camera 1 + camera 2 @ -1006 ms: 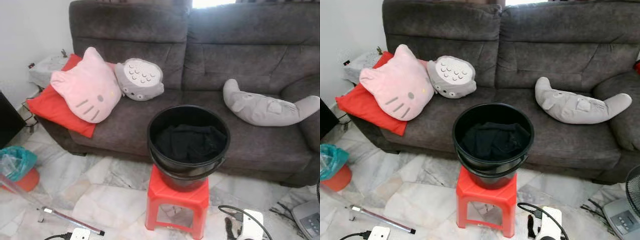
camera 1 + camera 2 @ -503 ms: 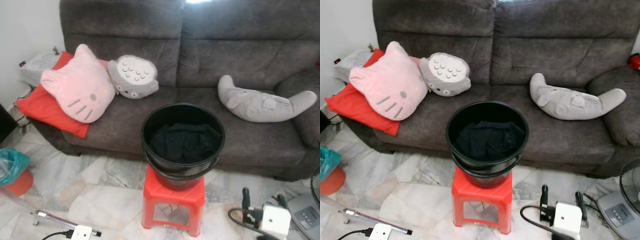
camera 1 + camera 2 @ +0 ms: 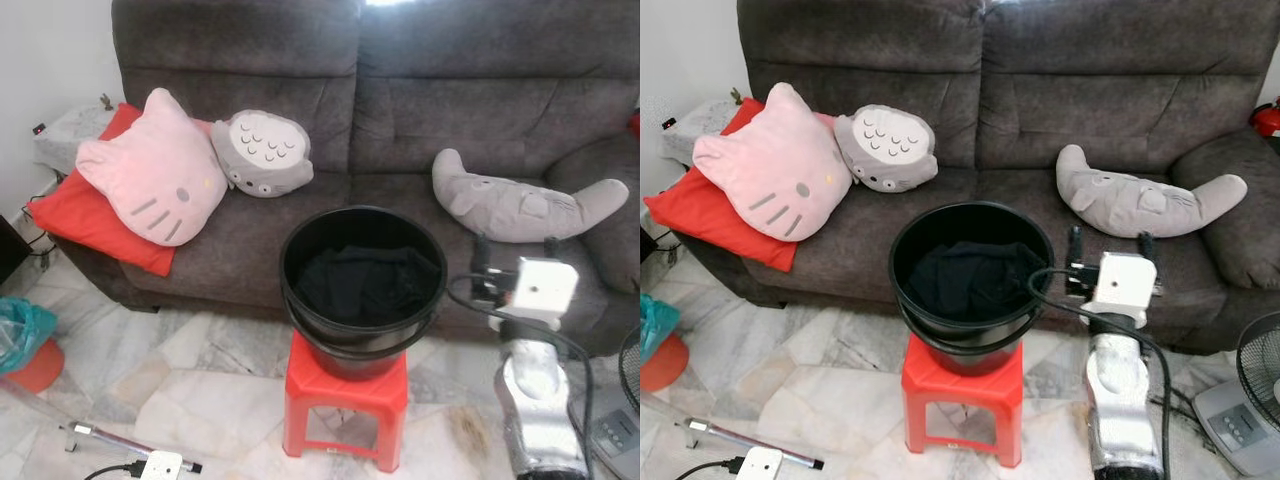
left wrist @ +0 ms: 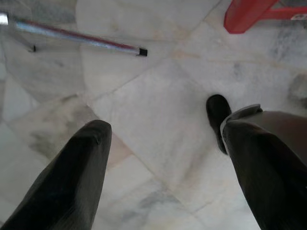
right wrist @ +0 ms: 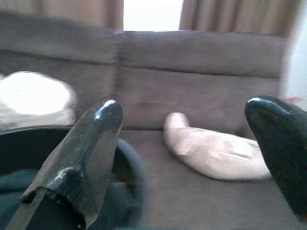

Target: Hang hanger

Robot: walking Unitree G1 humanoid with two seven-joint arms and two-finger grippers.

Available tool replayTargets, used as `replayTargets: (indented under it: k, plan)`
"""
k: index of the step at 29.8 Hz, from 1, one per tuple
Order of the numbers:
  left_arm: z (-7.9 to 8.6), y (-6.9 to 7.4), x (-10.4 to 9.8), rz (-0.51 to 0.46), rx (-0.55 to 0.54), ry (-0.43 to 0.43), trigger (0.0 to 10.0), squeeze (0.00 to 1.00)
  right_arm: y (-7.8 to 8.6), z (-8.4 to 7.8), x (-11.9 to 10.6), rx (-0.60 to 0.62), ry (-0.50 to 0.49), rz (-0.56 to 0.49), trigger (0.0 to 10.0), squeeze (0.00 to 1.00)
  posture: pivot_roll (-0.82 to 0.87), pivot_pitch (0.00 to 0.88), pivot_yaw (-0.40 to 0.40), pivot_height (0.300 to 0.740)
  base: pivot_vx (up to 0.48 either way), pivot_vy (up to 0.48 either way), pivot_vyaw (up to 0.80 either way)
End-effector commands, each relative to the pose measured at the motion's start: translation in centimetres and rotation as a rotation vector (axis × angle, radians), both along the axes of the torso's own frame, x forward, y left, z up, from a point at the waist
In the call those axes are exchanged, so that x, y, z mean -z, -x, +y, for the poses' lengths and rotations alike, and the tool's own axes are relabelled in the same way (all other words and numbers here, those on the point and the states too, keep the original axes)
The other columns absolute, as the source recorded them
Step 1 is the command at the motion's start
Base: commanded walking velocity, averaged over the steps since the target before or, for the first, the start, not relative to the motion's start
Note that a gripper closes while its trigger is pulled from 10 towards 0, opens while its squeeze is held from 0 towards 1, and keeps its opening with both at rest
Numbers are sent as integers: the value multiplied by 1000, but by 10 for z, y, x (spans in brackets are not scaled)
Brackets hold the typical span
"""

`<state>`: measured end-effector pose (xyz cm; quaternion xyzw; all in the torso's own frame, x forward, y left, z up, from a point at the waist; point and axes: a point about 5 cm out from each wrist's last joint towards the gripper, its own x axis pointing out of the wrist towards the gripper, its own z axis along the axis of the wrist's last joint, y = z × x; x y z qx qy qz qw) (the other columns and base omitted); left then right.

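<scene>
A black bucket (image 3: 962,343) stands on a red stool (image 3: 960,398) in front of the sofa, with dark cloth (image 3: 965,275) lying inside it. My right gripper (image 3: 1110,240) is raised just right of the bucket's rim, open and holding nothing. Its wrist view looks past the open right gripper (image 5: 184,104) at the bucket edge and the sofa. My left gripper (image 4: 165,129) hangs low over the marble floor, open and empty. I can make out no hanger.
The grey sofa (image 3: 1060,100) carries a pink cat cushion (image 3: 770,175), a red cushion (image 3: 700,215), a round grey plush (image 3: 885,150) and a long grey plush (image 3: 1140,195). A metal rod (image 3: 750,440) lies on the floor left; a fan (image 3: 1250,400) stands right.
My right arm has risen from near the floor to bucket-rim height beside the bucket. The camera has shifted slightly; the bucket and cushions have stayed put.
</scene>
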<state>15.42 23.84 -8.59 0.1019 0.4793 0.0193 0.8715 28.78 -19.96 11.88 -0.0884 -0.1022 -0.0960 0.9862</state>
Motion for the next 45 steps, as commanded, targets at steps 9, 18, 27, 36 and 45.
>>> replayTargets:
  k: [9,18,27,36,45]
  plan:
    - [-2,5,3,25,-17,2,10000,0,0,3,-1,-29,-22,26,10000,0,-105,0,48,740,223,0,89]
    - [1,7,3,27,-23,6,10000,0,-3,8,-1,-67,21,45,10000,0,-107,0,47,740,252,0,0]
    - [2,6,2,23,-22,0,10000,0,1,5,-1,-47,-11,42,10000,0,-106,0,50,740,169,0,330]
    - [-1,3,2,21,-14,2,10000,0,27,11,11,-8,-155,122,10000,0,-108,0,45,740,0,0,0]
    - [-1,2,2,24,-5,-7,10000,0,50,34,8,17,-351,344,10000,0,-133,0,51,740,0,0,0]
